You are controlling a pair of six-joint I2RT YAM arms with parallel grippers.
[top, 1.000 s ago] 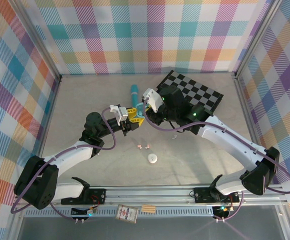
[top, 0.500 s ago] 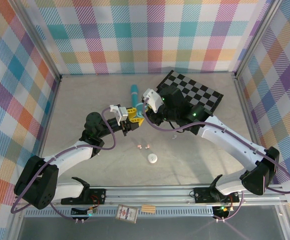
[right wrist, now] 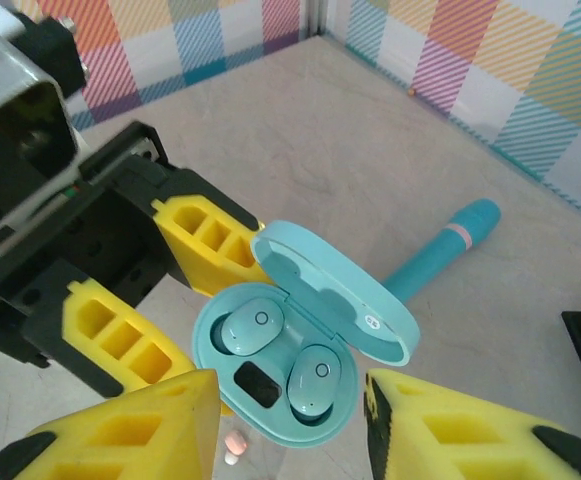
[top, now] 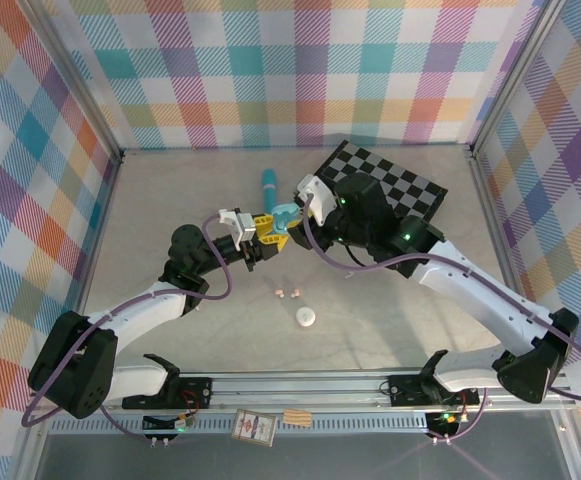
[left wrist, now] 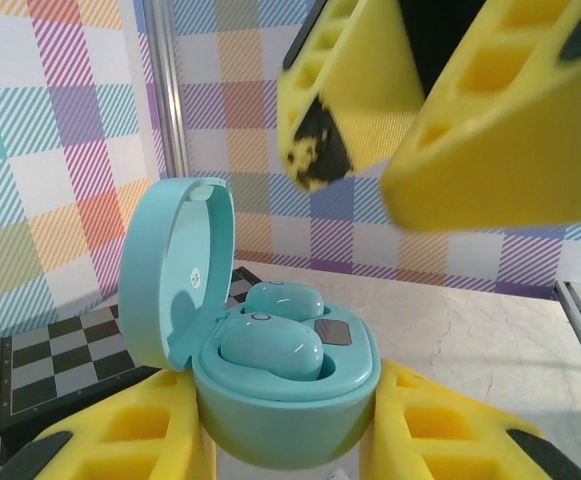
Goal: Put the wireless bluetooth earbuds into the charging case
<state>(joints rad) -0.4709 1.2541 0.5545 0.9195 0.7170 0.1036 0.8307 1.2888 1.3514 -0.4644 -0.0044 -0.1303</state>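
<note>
Two light-blue earbuds [right wrist: 250, 327] sit in the wells of the open teal charging case [left wrist: 290, 420], which the left gripper [top: 268, 230] grasps between its yellow jaws above the middle of the worktop [top: 170, 200], somewhat toward the far edge. The right gripper [right wrist: 288, 435] hangs just above the case, jaws released and holding nothing. Nearer the front edge, two pink earbuds [top: 286, 293] lie beside a white oval case [top: 306, 318], and a teal pen [top: 268, 184] lies by the far edge.

plaid walls [top: 300, 70], beige tabletop [top: 170, 190], metal posts [top: 77, 85]
</note>
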